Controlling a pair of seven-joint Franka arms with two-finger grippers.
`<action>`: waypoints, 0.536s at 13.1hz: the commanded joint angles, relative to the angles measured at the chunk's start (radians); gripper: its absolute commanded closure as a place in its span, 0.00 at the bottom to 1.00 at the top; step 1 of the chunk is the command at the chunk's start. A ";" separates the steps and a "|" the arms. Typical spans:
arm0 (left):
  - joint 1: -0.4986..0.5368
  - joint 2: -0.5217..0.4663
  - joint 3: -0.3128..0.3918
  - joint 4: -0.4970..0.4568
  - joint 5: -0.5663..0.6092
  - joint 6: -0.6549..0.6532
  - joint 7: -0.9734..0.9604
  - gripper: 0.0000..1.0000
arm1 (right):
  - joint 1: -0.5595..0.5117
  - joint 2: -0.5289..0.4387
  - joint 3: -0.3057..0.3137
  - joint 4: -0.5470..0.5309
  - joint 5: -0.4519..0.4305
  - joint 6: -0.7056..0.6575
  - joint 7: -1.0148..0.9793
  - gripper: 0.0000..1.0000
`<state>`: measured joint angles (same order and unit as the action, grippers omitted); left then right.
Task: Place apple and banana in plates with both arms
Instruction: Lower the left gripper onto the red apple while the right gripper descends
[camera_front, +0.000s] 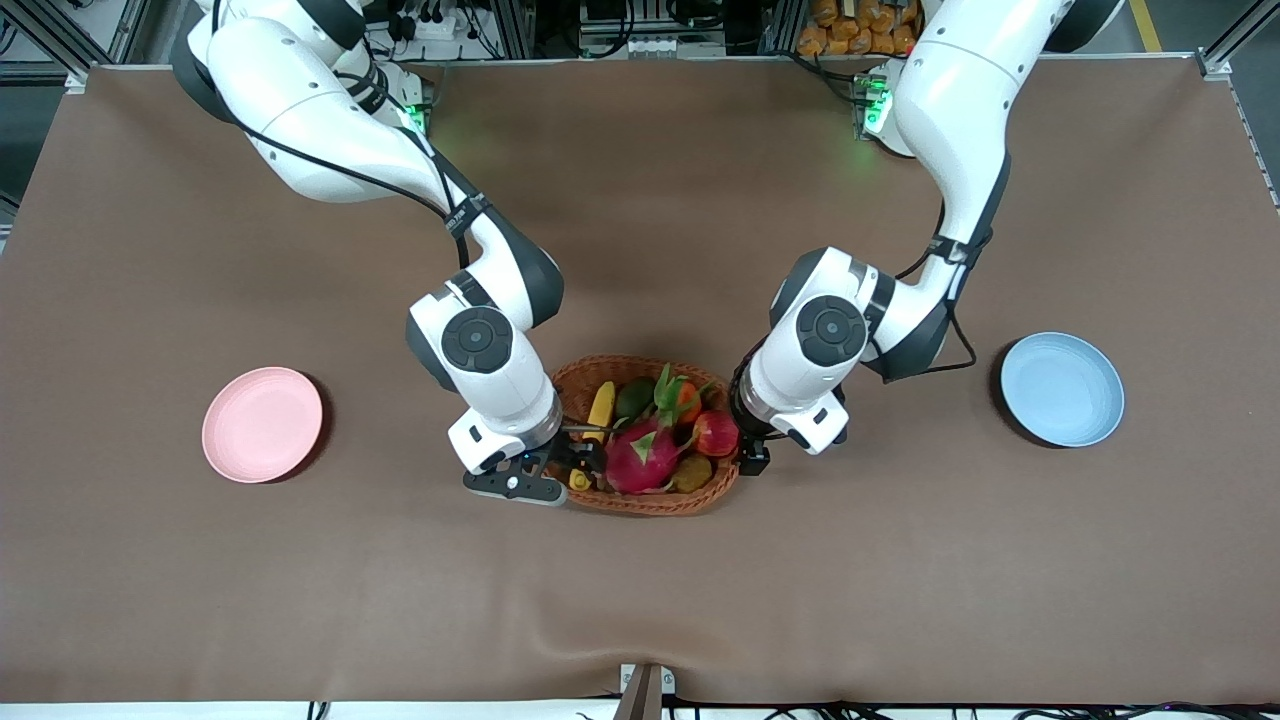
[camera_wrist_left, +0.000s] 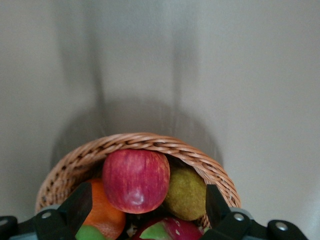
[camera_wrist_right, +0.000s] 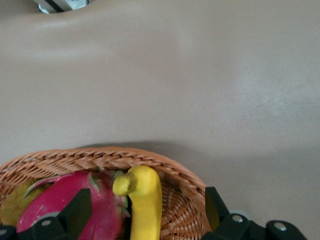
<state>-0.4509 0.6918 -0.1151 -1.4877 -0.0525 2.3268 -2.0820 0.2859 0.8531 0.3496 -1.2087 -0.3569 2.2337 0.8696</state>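
Brown table cloth (camera_front: 640, 600) bears wicker basket (camera_front: 640, 500), pink plate (camera_front: 262, 424), blue plate (camera_front: 1062, 389).

Basket (camera_front: 700, 497) of fruit sits between pink plate (camera_front: 262, 423) and blue plate (camera_front: 1062, 389).

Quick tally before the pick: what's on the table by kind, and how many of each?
Plates: 2, pink and blue
Basket: 1
Fruit in basket: 6, namely apple, banana, dragon fruit, tangerine, green fruit, olive-brown fruit
Total: 9
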 joint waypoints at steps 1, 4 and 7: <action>-0.019 0.038 0.008 0.030 -0.018 0.046 -0.049 0.00 | -0.080 -0.031 0.011 0.041 -0.021 -0.124 -0.048 0.00; -0.023 0.040 0.008 0.023 -0.018 0.048 -0.046 0.00 | -0.158 -0.095 0.011 0.043 0.070 -0.197 -0.246 0.00; -0.023 0.041 0.008 0.009 -0.018 0.048 -0.041 0.00 | -0.171 -0.123 0.006 0.035 0.119 -0.200 -0.288 0.00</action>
<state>-0.4633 0.7232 -0.1151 -1.4867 -0.0535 2.3670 -2.1186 0.1160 0.7576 0.3444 -1.1481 -0.2569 2.0429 0.5955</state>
